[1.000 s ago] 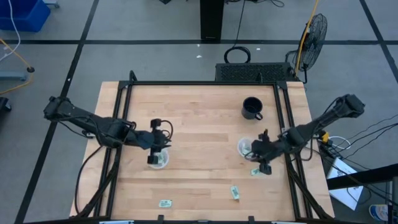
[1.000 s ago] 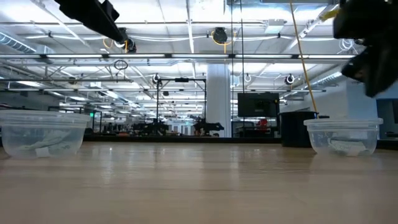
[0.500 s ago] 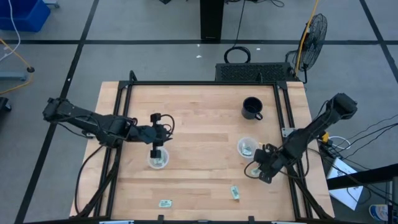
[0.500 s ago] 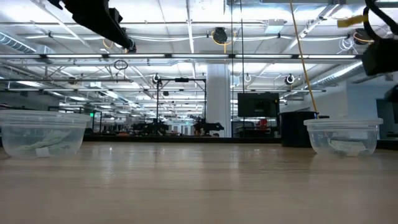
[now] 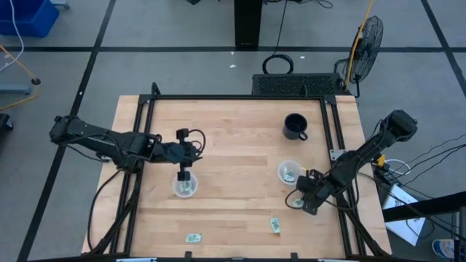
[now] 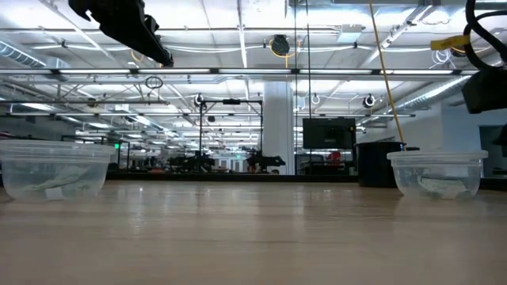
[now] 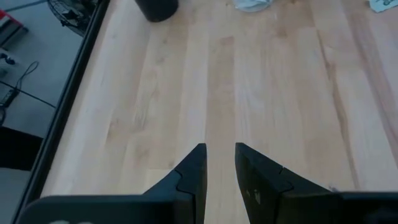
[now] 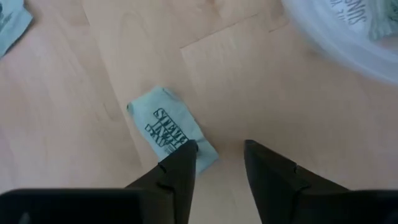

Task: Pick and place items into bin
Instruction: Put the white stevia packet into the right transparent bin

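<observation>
Small pale green packets lie flat on the wooden table: one (image 5: 296,201) by my right gripper, two (image 5: 275,225) (image 5: 193,237) near the near edge. Each of the two clear cups, left (image 5: 184,187) and right (image 5: 289,172), holds packets. My left gripper (image 5: 185,161) hangs open by a narrow gap (image 7: 219,163) just beyond the left cup, holding nothing. My right gripper (image 5: 302,201) is open (image 8: 219,155), low over a printed packet (image 8: 169,127) beside the right cup (image 8: 348,31). My right gripper comes at the packet from above, slanting. One fingertip (image 8: 186,154) stands at the packet's near corner (image 8: 202,148). Whether it touches, I cannot tell. The packet lies flat on the table.
A black mug (image 5: 295,126) stands toward the far right, beyond the right cup. Another packet (image 8: 9,25) shows at the edge of the right wrist view. Bare wood lies in the middle of the table (image 5: 233,156). A black frame rims the table (image 5: 233,97).
My left gripper has shifted a little toward the far edge. My right gripper has moved from beside the right cup toward the near edge, down to the packet lying there. The packets and cups have stayed in place.
</observation>
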